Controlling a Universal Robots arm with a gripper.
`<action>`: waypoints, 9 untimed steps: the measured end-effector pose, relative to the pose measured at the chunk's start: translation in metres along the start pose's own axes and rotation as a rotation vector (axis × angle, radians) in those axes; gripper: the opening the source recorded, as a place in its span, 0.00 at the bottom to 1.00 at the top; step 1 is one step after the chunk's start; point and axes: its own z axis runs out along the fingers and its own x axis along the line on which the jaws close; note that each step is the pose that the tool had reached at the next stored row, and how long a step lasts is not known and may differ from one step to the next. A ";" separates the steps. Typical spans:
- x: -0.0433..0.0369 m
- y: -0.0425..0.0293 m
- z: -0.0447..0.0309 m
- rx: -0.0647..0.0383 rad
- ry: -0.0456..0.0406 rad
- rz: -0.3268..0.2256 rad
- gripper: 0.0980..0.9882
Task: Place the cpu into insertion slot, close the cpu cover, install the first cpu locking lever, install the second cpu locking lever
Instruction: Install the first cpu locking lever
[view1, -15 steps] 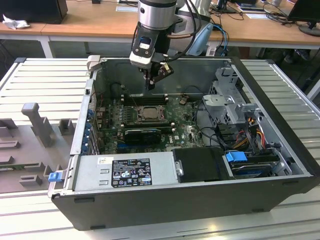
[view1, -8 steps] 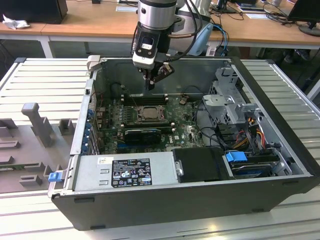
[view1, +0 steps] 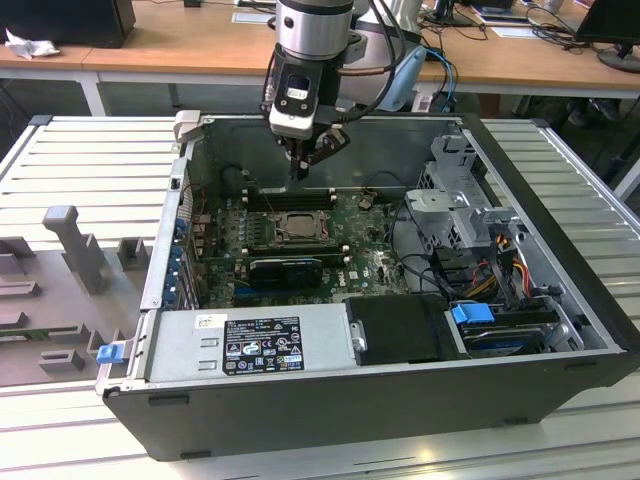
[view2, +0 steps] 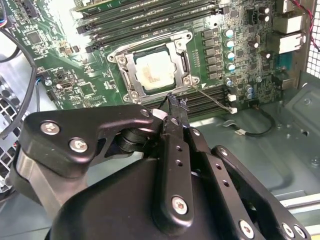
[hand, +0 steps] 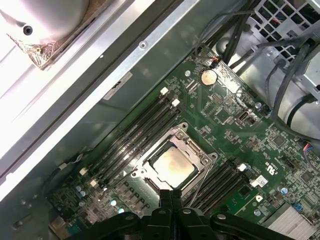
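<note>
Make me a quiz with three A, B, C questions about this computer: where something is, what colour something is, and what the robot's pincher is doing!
1. Where is the cpu?
A on the desk
B in the insertion slot
C on a cable

2. What colour is the circuit board?
A green
B red
C white

3. The end effector is:
A wide open
B shut on the cpu
C shut, empty

Answers:
1. B, the cpu lies inside the slot's metal rim.
2. A, the board shows green in every view.
3. C, its fingers meet with nothing between.
</note>
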 end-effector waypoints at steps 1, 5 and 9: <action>0.0000 0.0000 0.0000 0.000 0.0001 -0.008 0.01; 0.0000 0.0000 0.0000 0.002 0.0004 -0.035 0.01; 0.0000 0.0000 0.0000 0.003 0.0006 -0.059 0.01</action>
